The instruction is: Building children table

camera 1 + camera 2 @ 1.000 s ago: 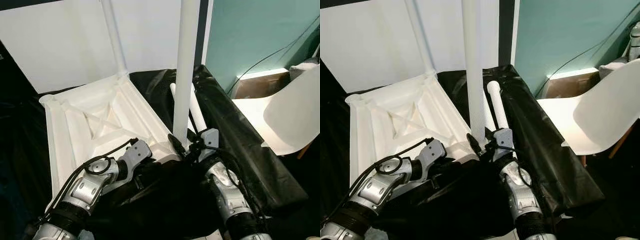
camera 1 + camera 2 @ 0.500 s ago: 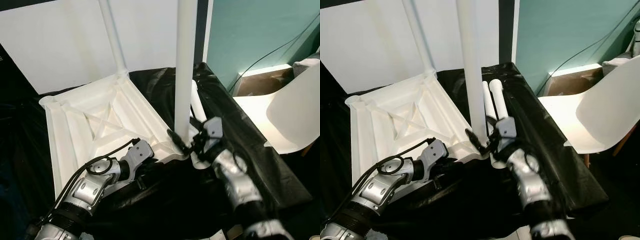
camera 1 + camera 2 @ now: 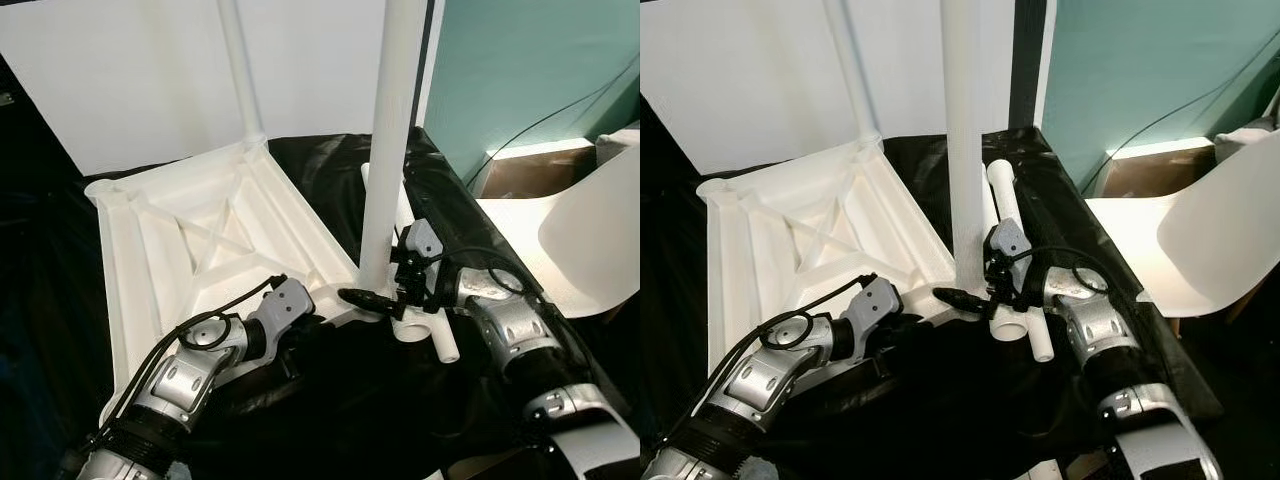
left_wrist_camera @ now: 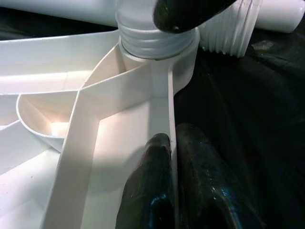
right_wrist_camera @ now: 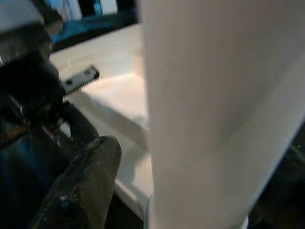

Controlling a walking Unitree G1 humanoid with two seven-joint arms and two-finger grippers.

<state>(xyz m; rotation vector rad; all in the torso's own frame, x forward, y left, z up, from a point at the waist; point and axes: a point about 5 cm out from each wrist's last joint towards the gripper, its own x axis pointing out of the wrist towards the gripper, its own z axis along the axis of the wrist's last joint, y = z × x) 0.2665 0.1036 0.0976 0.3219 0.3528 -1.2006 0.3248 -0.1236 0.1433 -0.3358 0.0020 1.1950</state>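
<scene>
The white children's table top [image 3: 150,240] lies upside down on a black sheet. One white leg [image 3: 240,70] stands in its far corner. A second leg [image 3: 385,170] stands upright in the near right corner socket [image 4: 157,43]. My right gripper [image 3: 378,298] is open at this leg's base, one black finger [image 5: 81,186] clear of its side. My left gripper [image 4: 171,186] is shut on the thin rim wall of the table top just below that corner, its wrist [image 3: 285,300] at the near edge.
Loose white legs [image 3: 1025,320] lie on the black sheet [image 3: 330,400] right of the table top, beside my right arm. A white chair [image 3: 590,240] stands at the far right. A white panel [image 3: 130,80] and a teal wall [image 3: 520,70] rise behind.
My right arm has swung out to the right of the upright leg, its wrist turning around the base. The leg stays upright in the socket. My left gripper keeps hold of the rim.
</scene>
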